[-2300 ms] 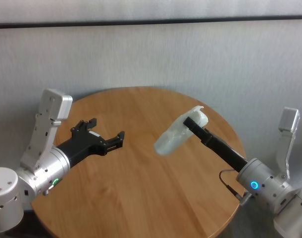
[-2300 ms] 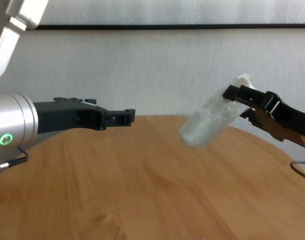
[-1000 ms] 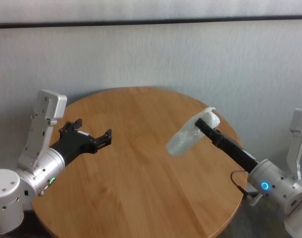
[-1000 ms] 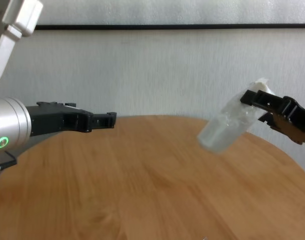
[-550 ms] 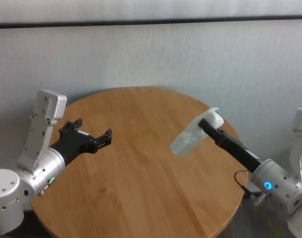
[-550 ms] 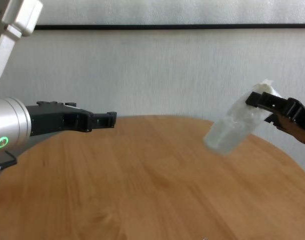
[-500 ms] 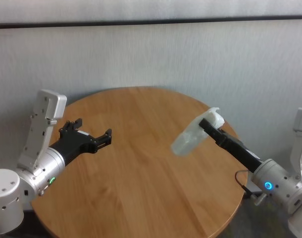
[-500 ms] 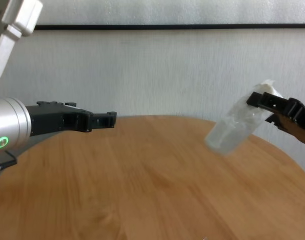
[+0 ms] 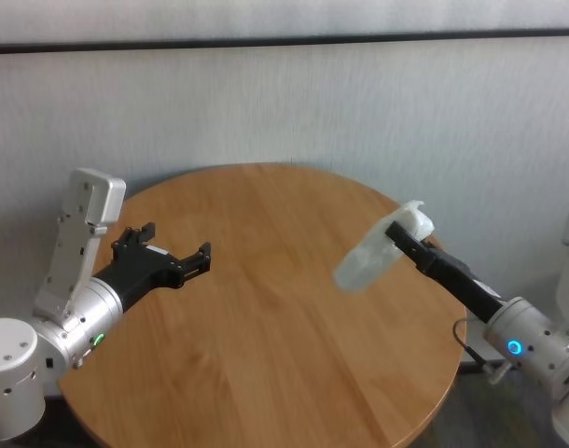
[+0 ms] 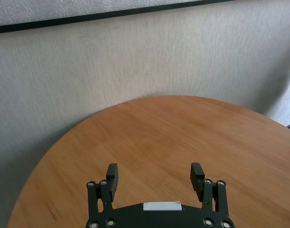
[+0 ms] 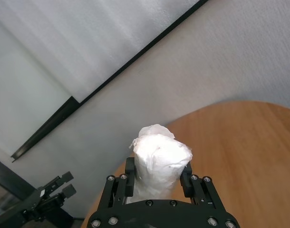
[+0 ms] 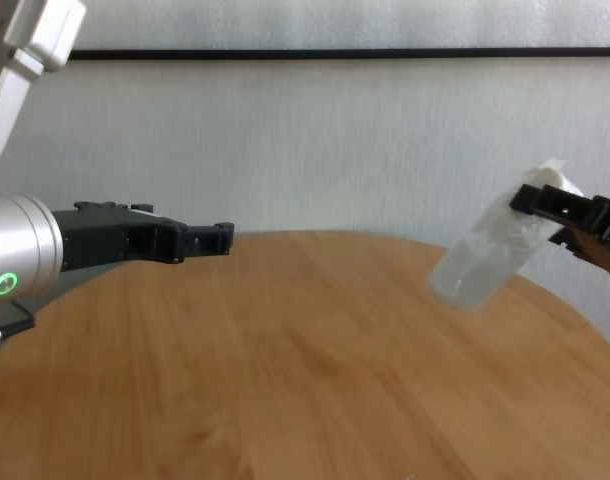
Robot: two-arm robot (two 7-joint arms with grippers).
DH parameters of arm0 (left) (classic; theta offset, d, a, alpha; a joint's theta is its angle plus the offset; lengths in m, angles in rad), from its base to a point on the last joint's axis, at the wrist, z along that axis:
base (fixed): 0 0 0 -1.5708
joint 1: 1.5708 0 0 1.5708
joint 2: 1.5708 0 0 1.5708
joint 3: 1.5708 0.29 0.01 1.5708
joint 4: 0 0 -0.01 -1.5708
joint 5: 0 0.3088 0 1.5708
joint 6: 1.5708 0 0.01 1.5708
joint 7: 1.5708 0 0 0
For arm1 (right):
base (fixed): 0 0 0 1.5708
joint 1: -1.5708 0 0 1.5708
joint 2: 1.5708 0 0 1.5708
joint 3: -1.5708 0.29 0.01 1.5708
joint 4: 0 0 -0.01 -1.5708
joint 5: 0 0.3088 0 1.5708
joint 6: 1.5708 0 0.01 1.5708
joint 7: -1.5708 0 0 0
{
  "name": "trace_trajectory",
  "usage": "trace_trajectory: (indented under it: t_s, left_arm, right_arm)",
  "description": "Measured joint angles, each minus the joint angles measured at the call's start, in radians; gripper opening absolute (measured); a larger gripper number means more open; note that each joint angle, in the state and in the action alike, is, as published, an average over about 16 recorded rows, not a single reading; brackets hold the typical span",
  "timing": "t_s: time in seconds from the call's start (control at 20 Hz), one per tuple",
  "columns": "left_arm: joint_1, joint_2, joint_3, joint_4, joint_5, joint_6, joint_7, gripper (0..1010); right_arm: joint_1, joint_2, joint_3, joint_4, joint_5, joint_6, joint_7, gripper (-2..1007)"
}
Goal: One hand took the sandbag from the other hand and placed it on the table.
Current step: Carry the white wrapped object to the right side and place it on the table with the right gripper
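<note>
Head view: right end effector (image 9: 403,237) holds the sandbag (image 9: 373,258) in the air over the right part of the tabletop (image 9: 266,308), clear of the wood. Fingers pinch the bag near its upper crimped end; the rest hangs down and toward the left arm, tilted. Right wrist view confirms both fingers pressed against the bag's sides.

Left end effector (image 9: 177,264) hovers over the left part of the tabletop, fingers spread, nothing between them, well apart from the bag.

Handling, as judged: bag looks soft and lumpy, the fill likely to shift, so it should sag and settle rather than keep shape. Crinkly plastic skin may be slippery and could tear under a hard pinch. Probably weighty for its bulk. Best hold appears to be across the thick middle, not the thin crimped tip. Laid lengthwise it should stay put; not fragile.
</note>
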Motion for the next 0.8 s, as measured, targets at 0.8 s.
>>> trace_trajectory:
  t_s: [0.8]
  left_arm:
    - [0.000,0.001,0.001,0.000,-0.001,-0.002,0.000,1002]
  right_arm:
    - [-0.012,0.023,0.034,0.005,-0.048,0.019,-0.030,544]
